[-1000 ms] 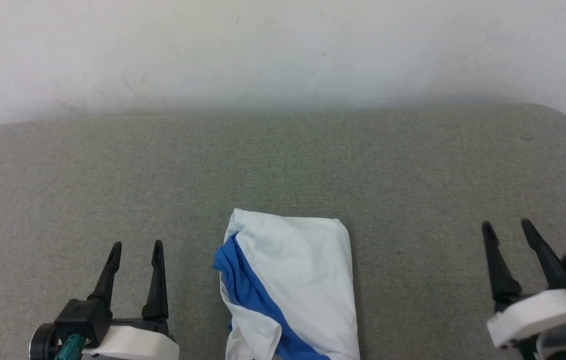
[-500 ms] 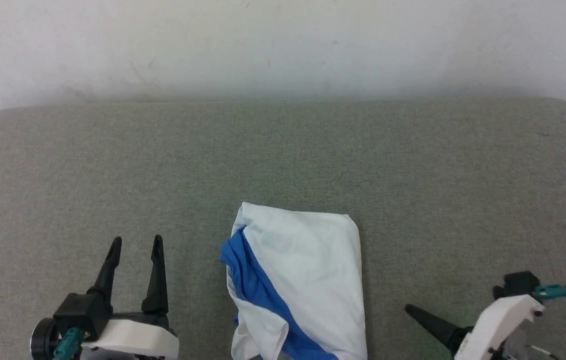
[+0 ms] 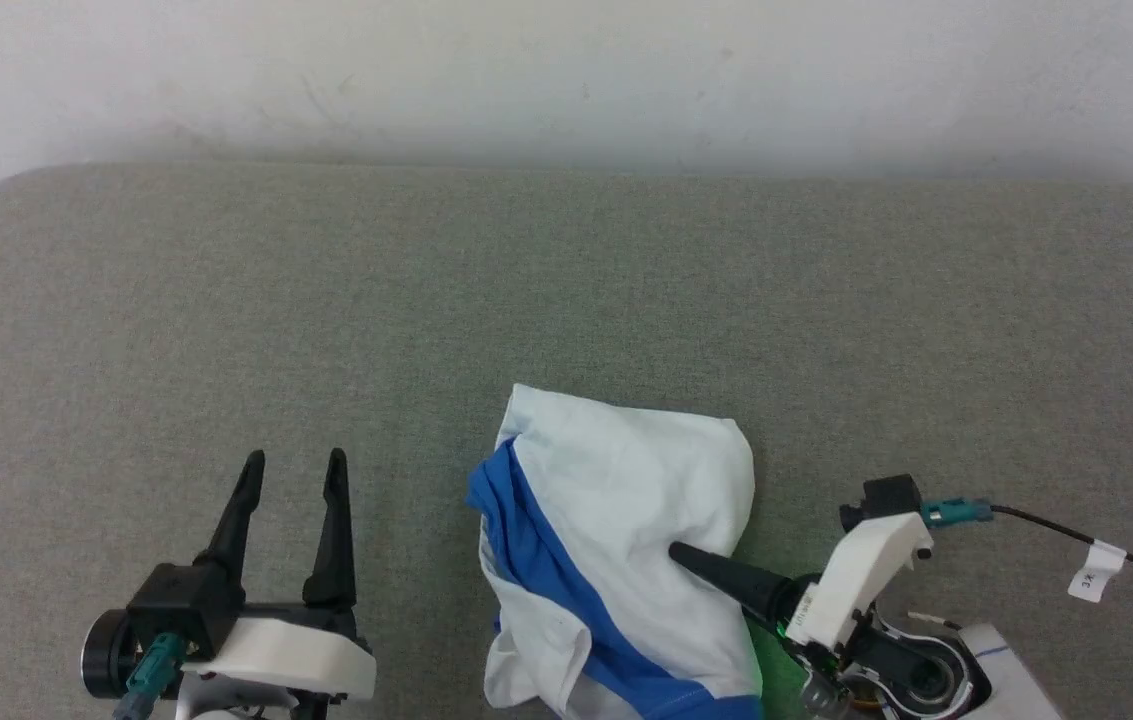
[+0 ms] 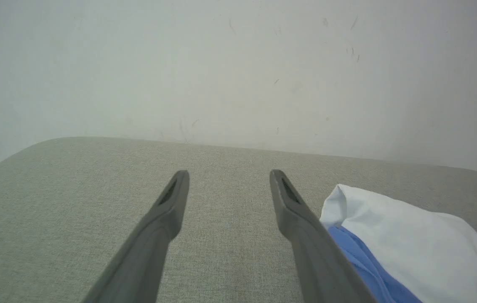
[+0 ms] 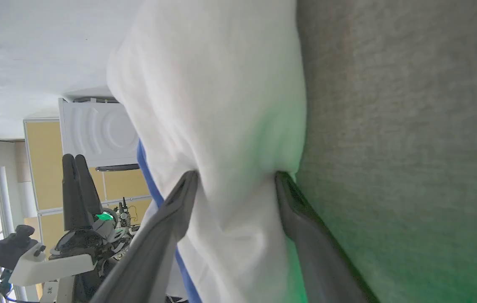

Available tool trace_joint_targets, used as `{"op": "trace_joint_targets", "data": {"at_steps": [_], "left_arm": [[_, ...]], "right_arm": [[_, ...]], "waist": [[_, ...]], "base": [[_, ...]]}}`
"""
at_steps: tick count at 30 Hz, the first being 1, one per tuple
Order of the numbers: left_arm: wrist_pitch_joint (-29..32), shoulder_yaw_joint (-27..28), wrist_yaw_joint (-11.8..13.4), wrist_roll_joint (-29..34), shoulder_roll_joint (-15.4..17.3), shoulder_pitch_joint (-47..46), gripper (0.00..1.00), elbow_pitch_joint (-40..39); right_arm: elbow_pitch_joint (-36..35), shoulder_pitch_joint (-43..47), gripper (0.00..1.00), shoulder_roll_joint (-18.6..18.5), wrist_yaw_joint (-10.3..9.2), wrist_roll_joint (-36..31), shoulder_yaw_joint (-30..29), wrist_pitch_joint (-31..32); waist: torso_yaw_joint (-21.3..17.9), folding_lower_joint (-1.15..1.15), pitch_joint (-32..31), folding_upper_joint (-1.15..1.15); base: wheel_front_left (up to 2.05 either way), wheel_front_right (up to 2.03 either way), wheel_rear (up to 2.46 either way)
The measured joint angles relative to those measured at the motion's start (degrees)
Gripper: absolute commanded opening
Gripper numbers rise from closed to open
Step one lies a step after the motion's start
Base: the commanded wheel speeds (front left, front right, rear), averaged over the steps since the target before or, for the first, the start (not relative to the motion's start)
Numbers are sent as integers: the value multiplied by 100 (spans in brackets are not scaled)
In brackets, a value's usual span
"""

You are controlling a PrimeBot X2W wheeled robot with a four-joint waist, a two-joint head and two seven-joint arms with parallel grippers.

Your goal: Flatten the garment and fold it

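The right gripper (image 5: 236, 176) swung from pointing up at the far right to lying sideways. It slid in to the garment's (image 3: 626, 480) right edge with its fingers spread astride the white layer, which puckered there.

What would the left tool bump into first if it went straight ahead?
Probably the white wall; the left tool points over the grey-green fabric surface, and the blue-and-white jersey garment lies to its right.
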Motion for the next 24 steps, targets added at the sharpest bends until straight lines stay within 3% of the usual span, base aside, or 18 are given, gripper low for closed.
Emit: {"op": "trace_joint_targets", "data": {"at_steps": [1,2,8,16,24], "left_arm": [[0,-10,0,-1,-1,-1,100,4],[0,-13,0,-7,-2,-2,100,11],[0,-13,4,-41,-8,-2,100,19],[0,-23,18,-41,-12,14,100,-35],[0,-47,62,-132,-14,41,100,-245]], "right_arm": [[52,-80,20,-10,0,25,87,-55],[80,-147,0,-15,0,33,177,-93],[-43,-286,0,-129,0,-315,561,-430],[-726,-276,0,-1102,2,-1967,1167,-822],[-1168,-34,0,-2045,4,-3465,987,-123]], "waist": [[15,0,13,0],[26,0,22,0],[3,0,-18,0],[-212,0,-166,0],[-683,0,-194,0]], "base": [[0,0,0],[0,0,0],[0,0,0],[0,0,0],[0,0,0]]}}
